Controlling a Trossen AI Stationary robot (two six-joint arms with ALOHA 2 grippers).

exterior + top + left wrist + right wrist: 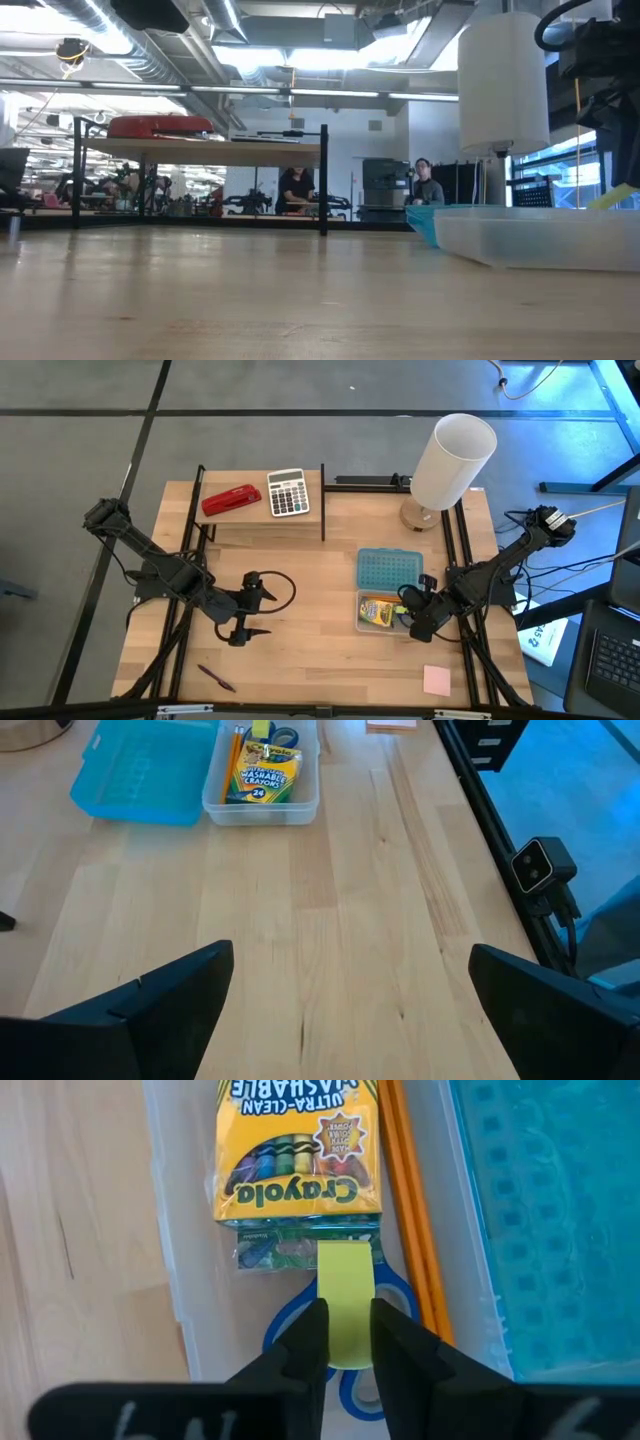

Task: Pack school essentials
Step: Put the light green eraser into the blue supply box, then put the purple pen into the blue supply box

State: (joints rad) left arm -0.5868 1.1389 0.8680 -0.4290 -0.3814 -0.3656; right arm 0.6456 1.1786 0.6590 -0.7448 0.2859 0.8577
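Packing partway done. Lying already in the clear box [362, 622]: crayons [298, 1150], scissors [395, 1292] and pencils [412, 1200], with the blue lid [390, 569] lying open just beside. Right gripper [347, 1332] hovering over the box, pinching a yellow piece [346, 1295] between closed fingers, seemingly about to drop it in. Left gripper [350, 985] waiting over bare table [310, 650], fingers spread wide, holding nothing. Lying outside the box yet: pen [216, 679] near the front left edge, pink pad [436, 680] at front right.

You have a matt pale wood table [320, 660], a clear plastic box [262, 812] beside its translucent blue plastic lid [140, 775], glossy card crayon box [298, 1150].
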